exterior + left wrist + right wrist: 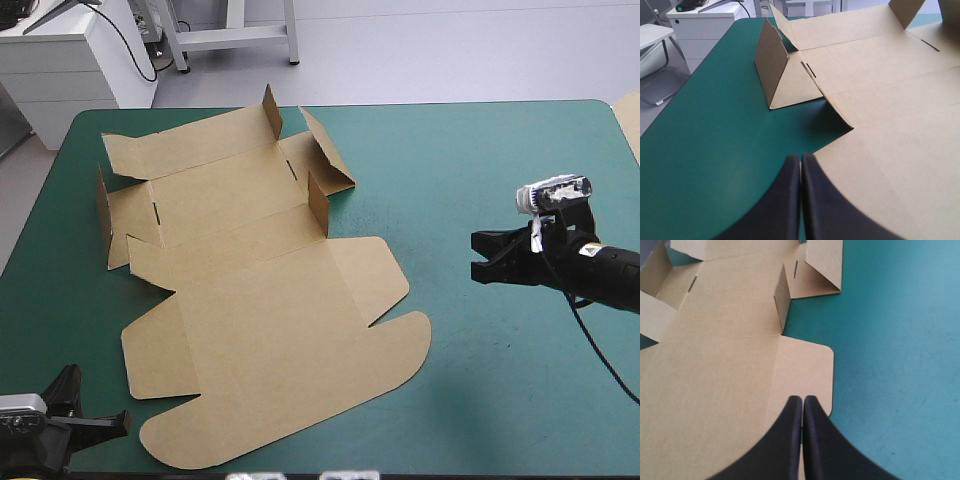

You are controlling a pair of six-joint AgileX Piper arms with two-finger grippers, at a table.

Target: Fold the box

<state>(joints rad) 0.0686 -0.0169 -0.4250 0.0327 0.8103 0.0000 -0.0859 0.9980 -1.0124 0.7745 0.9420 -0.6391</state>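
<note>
Left pincer [122, 421] pressed together at near-left bench corner, tip just beside box edge, teal-green bench [480, 150], brown box [270, 310] lying flat on bench's left half, small far flaps upright, right pincer [476, 256] pressed together, well apart from box.

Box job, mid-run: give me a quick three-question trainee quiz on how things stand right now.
1. True or false: the box is already an open tray with its walls tucked.
2. The right gripper is: A) shut on the box; B) shut, holding nothing; C) wide open.
3. Fill in: in the high view, the left gripper sits by the table's near-____ corner.
Key: 1 false, it lies mostly flat. 2 B. 3 left.
</note>
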